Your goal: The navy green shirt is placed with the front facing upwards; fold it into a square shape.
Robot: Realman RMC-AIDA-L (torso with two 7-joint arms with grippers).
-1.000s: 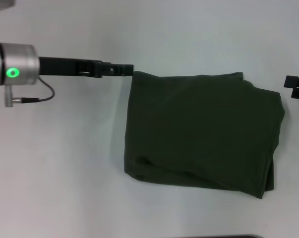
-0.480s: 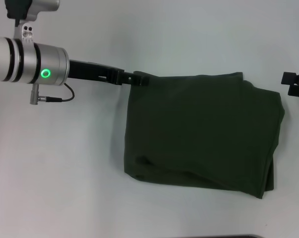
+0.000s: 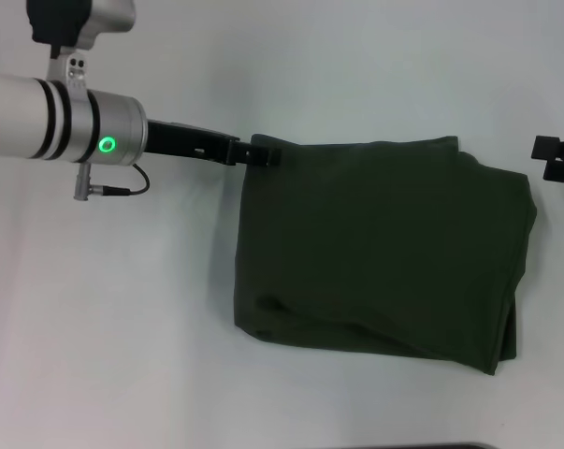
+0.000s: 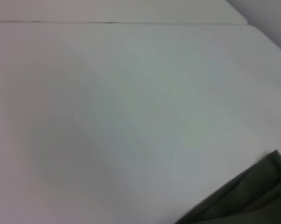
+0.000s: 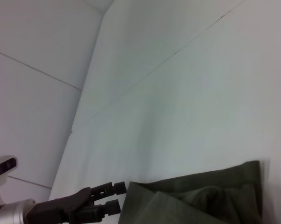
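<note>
Shirt [image 3: 380,248]: one, dark olive green, lying folded on the white table [image 3: 122,318] a little right of centre in the head view. It forms a rough square of several layers, with a plain green face up; no lettering or label shows. The near edge is uneven, with lower layers peeking out along it and down the right side, and a small pucker sits near the near left corner. The far right corner is stepped where one layer lies short of the next.

Two pincers are in view. The left pincer [image 3: 266,154] reaches in from the left at the end of its black link and silver arm, which carries one lit green ring. Its tips are at the far left corner of the shirt, touching or overlapping the cloth edge. In the right wrist view the same pincer [image 5: 113,198] shows two fingers [image 5: 107,188] set wide apart right beside the corner [image 5: 131,187]; no cloth is caught between them. The left wrist view shows only bare table and one corner of the shirt [image 4: 250,196].

The right pincer [image 3: 560,161] is at the right edge of the head view, well apart from the shirt; its opening cannot be told.
</note>
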